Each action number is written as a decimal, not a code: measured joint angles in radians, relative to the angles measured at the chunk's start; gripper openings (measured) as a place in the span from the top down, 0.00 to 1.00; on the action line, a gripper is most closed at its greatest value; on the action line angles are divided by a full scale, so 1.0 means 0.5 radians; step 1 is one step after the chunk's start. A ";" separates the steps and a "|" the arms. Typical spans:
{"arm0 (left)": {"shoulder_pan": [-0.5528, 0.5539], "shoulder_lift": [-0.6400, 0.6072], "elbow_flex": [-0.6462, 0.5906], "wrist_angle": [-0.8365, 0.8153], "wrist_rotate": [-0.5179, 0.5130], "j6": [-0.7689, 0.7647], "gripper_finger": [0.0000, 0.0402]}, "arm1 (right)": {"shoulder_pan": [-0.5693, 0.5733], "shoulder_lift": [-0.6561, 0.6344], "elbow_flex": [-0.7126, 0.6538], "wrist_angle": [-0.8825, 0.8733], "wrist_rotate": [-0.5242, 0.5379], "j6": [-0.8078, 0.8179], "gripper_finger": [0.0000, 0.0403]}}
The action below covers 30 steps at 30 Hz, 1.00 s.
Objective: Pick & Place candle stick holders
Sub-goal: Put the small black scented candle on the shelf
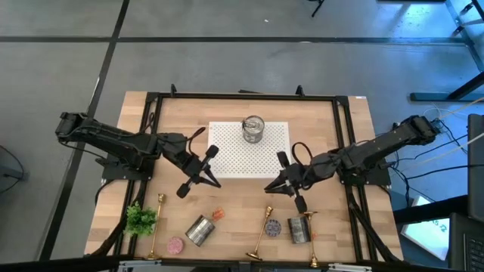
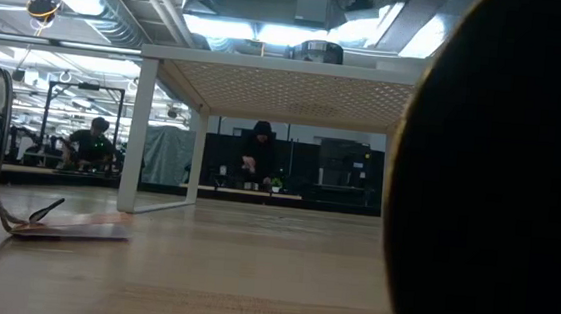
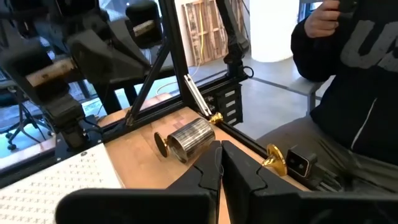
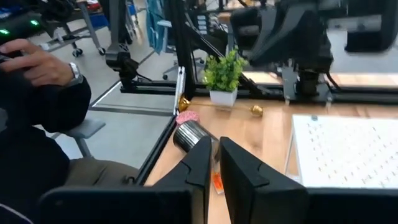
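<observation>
Wooden tabletop (image 1: pixel 234 198) holds three holders (image 1: pixel 259 236) (image 1: pixel 156 227) (image 1: pixel 309 225), three tins (image 1: pixel 200 230) (image 1: pixel 253 129) (image 1: pixel 297 230), two candles (image 1: pixel 175 245) (image 1: pixel 274 226). Both end effectors, left (image 1: pixel 184 189) and right (image 1: pixel 300 202), hover closed, empty.

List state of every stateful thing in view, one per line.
left gripper: shut, empty, above the table.
right gripper: shut, empty, above the table.
left candle stick holder: lying flat.
middle candle stick holder: lying flat.
right candle stick holder: lying beside a tin.
tin on white shelf: upright.
front-left tin: on its side.
</observation>
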State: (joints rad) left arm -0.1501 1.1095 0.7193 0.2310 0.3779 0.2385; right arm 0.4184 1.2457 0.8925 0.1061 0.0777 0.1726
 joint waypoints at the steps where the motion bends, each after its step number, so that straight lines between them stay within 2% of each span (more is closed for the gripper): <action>1: 0.001 0.000 0.001 0.016 0.000 0.022 0.99 | 0.006 0.000 0.000 -0.006 0.018 0.013 0.91; 15: 0.020 -0.001 0.002 0.132 -0.004 0.374 0.99 | 0.162 -0.001 0.000 -0.139 0.375 0.278 0.91; 22: 0.097 -0.002 0.002 0.232 -0.004 0.406 0.99 | 0.229 -0.001 0.000 -0.266 0.525 0.479 0.91; 30: 0.203 -0.002 0.002 0.327 -0.004 0.407 0.99 | 0.268 0.064 0.000 -0.413 0.539 0.677 0.91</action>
State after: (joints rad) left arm -0.0488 1.1088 0.7204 0.3946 0.3758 0.4422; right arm 0.5526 1.2778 0.8925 -0.1002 0.3473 0.5110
